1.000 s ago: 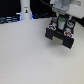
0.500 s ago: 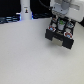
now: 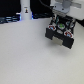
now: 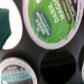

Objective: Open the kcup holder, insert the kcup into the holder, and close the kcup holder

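Your kcup [image 4: 50,21], green top, sits in a round slot [image 4: 56,64] in the kcup holder [image 3: 61,35], whose tray is already pulled out. The hand [image 3: 60,25] appears to have let go of it. You still have closing to do.

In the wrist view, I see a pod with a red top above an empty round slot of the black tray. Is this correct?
Not quite. The top of the kcup is green with white print, not red, as the wrist view shows. The rest doesn't hold either: it sits in a round slot in the black tray of the kcup holder.
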### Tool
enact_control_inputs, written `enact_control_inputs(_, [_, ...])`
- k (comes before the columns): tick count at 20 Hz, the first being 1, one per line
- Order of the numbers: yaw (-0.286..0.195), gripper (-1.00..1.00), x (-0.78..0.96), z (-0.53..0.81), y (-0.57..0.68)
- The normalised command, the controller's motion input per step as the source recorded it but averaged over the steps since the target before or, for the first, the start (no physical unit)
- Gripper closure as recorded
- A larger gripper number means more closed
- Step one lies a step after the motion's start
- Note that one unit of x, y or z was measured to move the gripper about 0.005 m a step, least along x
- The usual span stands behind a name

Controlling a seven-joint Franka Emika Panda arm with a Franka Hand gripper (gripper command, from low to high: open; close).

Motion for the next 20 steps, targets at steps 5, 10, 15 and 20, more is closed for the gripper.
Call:
enact_control_inputs(5, [0.106,-1.00,0.39,0.50,-0.27])
enact_control_inputs(10, [0.070,-1.00,0.47,0.44,-0.39])
enact_control_inputs(15, [0.037,-1.00,0.58,0.28,-0.47])
enact_control_inputs(20, [0.022,-1.00,0.64,0.19,-0.46])
